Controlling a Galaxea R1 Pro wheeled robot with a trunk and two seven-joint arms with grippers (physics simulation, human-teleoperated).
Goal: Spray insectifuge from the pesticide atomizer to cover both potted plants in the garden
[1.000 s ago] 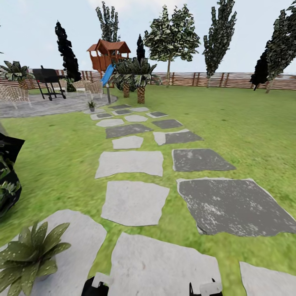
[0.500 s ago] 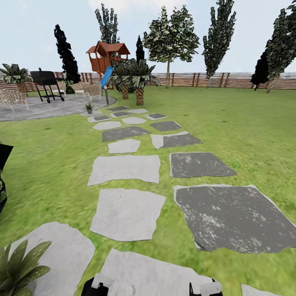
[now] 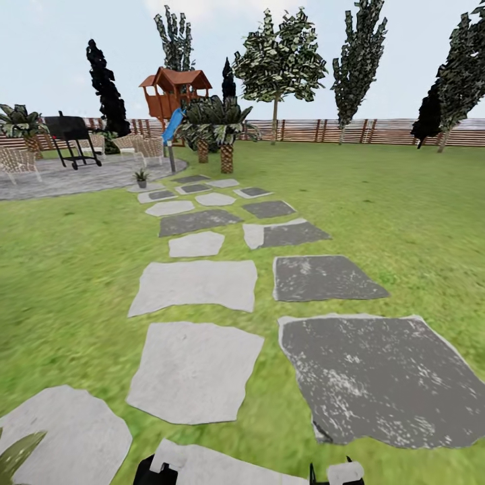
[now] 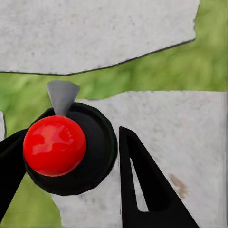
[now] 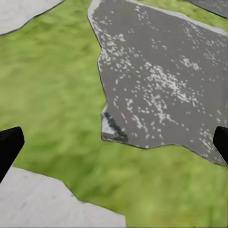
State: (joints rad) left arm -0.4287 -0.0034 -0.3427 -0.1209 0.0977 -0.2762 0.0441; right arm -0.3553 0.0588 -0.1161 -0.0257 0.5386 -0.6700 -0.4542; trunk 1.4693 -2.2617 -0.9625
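Observation:
In the left wrist view a round black-bodied pesticide atomizer [image 4: 95, 152] with a red ball top and a grey spout sits between the black fingers of my left gripper [image 4: 71, 137], which is shut on it. My left gripper [image 3: 158, 469] and right gripper [image 3: 337, 473] peek in at the bottom edge of the head view. The right gripper [image 5: 114, 145] is open, with grass and stone between its fingertips. One small potted plant [image 3: 141, 178] stands far ahead at the patio's edge. A leaf tip of another potted plant [image 3: 17, 453] shows at the lower left corner.
Grey stepping stones [image 3: 195, 283] lead over the lawn to a round paved patio [image 3: 67, 176] with a black grill [image 3: 71, 138] and wicker chairs. Palms [image 3: 225, 131], a wooden play tower [image 3: 174, 91] and a slatted fence [image 3: 377, 131] stand behind. Open grass lies to the right.
The whole head view has advanced along the path. The near potted plant and the black-backed bush have slid out at the lower left. Both grippers hold their places in the picture.

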